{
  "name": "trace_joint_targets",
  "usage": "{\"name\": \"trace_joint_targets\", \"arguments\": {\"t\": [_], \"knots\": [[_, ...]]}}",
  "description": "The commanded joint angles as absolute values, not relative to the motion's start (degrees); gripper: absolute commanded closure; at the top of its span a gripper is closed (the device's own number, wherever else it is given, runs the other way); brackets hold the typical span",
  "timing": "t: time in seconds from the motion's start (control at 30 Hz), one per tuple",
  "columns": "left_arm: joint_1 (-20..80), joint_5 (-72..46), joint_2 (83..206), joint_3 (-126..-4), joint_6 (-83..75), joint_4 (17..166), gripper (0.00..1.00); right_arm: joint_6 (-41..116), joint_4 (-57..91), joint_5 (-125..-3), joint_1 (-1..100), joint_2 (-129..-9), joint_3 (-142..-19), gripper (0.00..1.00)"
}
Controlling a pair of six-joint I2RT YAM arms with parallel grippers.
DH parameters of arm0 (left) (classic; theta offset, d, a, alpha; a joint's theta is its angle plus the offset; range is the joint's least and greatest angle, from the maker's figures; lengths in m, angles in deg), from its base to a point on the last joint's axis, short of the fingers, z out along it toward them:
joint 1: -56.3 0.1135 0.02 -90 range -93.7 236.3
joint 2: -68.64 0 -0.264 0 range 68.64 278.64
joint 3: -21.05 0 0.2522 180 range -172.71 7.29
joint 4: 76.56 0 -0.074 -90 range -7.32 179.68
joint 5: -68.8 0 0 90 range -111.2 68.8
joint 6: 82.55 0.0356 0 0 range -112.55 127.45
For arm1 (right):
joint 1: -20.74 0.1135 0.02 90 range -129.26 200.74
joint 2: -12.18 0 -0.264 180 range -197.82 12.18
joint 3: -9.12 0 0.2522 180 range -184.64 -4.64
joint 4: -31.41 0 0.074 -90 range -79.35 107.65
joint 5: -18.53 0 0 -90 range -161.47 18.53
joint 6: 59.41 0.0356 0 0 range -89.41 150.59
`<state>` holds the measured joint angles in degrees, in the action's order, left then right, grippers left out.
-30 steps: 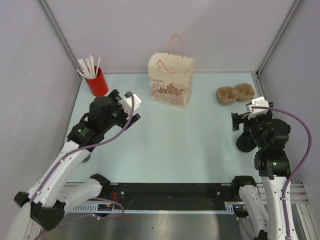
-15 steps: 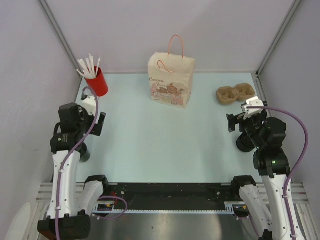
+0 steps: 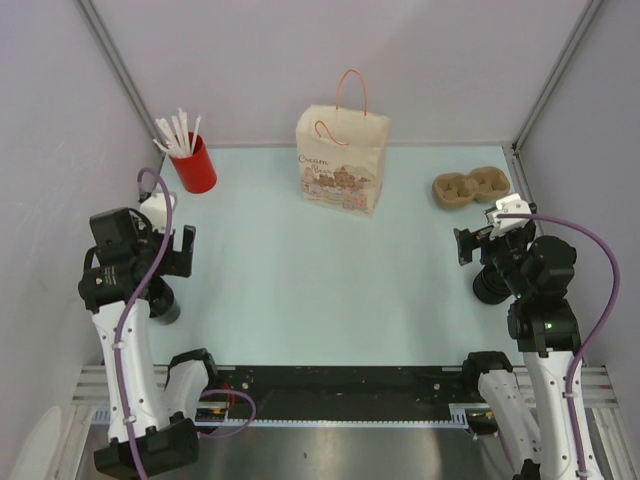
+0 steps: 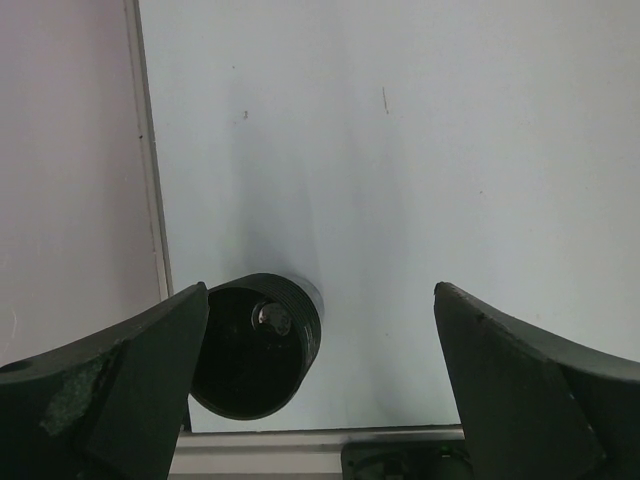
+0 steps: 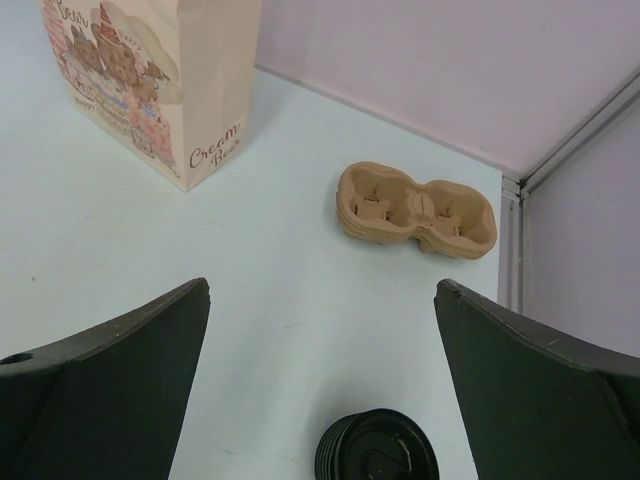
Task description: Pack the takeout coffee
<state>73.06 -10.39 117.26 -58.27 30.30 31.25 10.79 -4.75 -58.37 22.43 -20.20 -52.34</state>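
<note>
The paper bag (image 3: 341, 165) looks matt, the pulp carrier (image 5: 415, 208) rough, the coffee cup (image 4: 255, 350) glossy plastic.

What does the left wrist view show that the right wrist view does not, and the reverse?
Only the left wrist view: the takeout coffee, a small dark cup near the table edge by the wall. Only the right wrist view: the paper bag, the cardboard cup carrier and a black lid at the bottom of the picture. Both: pale table, lilac wall, and that arm's own jaws wide apart, holding nothing.
</note>
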Motion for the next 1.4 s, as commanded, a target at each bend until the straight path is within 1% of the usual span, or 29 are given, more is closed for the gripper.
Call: {"name": "trace_joint_targets", "arguments": {"t": [0.0, 0.03, 0.07, 0.17, 0.4, 0.5, 0.53, 0.6, 0.63, 0.7, 0.73, 0.87, 0.93, 1.17, 1.2, 1.37], "knots": [[75.1, -12.3, 117.2, -57.5, 32.0, 33.6, 0.0, 12.5, -3.9, -54.3, 21.2, -20.0, -52.6, 0.0], [75.6, -11.6, 117.9, -57.6, 32.1, 33.3, 0.01, 12.7, -4.1, -52.9, 21.2, -20.2, -52.6, 0.0], [76.8, -8.5, 119.2, -57.7, 32.4, 32.2, 0.01, 12.7, -4.2, -52.1, 19.0, -20.4, -52.6, 0.0], [78.4, -6.3, 121.4, -57.3, 32.2, 32.4, 0.01, 12.7, -4.9, -49.7, 17.8, -21.1, -52.6, 0.0], [80.0, -7.0, 122.1, -55.3, 30.9, 35.9, 0.02, 12.3, -5.2, -48.4, 17.1, -22.4, -52.6, 0.0], [80.1, -6.6, 122.3, -53.6, 31.3, 35.9, 0.1, 12.0, -5.4, -48.7, 17.1, -22.4, -52.6, 0.0], [80.2, -6.4, 122.3, -53.2, 31.3, 35.9, 0.15, 12.0, -5.5, -48.8, 17.0, -22.4, -52.6, 0.0], [80.5, -6.6, 122.3, -51.6, 31.3, 36.0, 0.19, 12.0, -5.5, -48.8, 16.9, -22.2, -52.6, 0.0], [80.7, -6.6, 122.3, -51.1, 31.4, 35.9, 0.26, 11.9, -5.5, -48.7, 16.9, -22.3, -52.7, 0.0], [81.3, -6.2, 122.1, -49.8, 31.9, 35.7, 0.3, 11.8, -5.6, -48.5, 16.8, -22.3, -52.6, 0.0], [82.4, -6.2, 122.3, -49.7, 31.9, 35.5, 0.35, 11.8, -5.6, -48.4, 16.7, -22.3, -52.6, 0.0], [85.9, -4.3, 122.7, -50.1, 34.0, 34.0, 0.4, 11.7, -5.7, -48.3, 16.6, -22.1, -52.6, 0.0], [86.7, -5.2, 122.7, -50.3, 34.4, 34.2, 0.41, 11.6, -5.8, -48.3, 16.6, -22.0, -52.6, 0.0], [87.2, -6.9, 123.1, -47.6, 37.0, 34.7, 0.47, 11.5, -6.0, -47.1, 15.5, -21.5, -52.6, 0.0], [87.2, -7.0, 123.3, -46.9, 37.4, 35.1, 0.5, 11.4, -6.1, -47.1, 15.5, -21.4, -52.6, 0.0], [87.2, -7.0, 123.8, -46.1, 37.9, 35.2, 0.55, 11.4, -6.2, -47.1, 15.3, -21.5, -52.6, 0.0]]}}
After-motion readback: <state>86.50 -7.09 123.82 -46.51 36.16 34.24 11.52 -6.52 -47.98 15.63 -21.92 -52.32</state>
